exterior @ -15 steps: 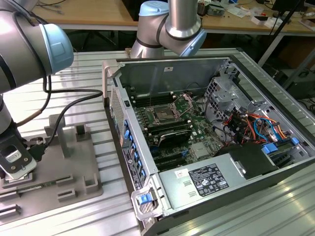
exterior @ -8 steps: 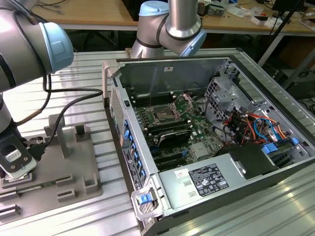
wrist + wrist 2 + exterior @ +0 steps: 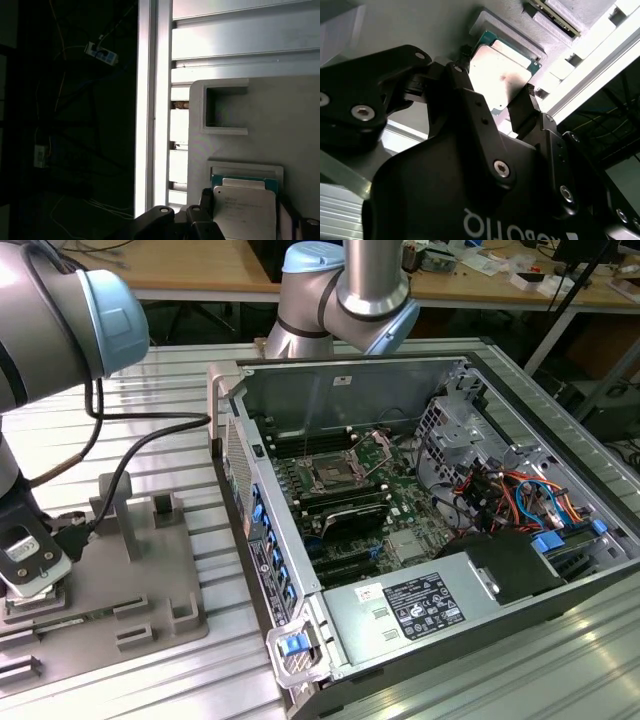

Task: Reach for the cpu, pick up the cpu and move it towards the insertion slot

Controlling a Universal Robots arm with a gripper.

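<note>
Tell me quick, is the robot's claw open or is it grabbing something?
Gripper: jaws closed on the cpu, one against each side of it.

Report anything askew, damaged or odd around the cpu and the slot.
Nothing stands out. The cpu lies square to its grey holder, with the gripper right at it. The slot in the open case looks undamaged, and no stray part lies on it.

Cpu (image 3: pixel 245 210) in fixture (image 3: pixel 280 125) recess, beside computer case (image 3: pixel 340 390)
</note>
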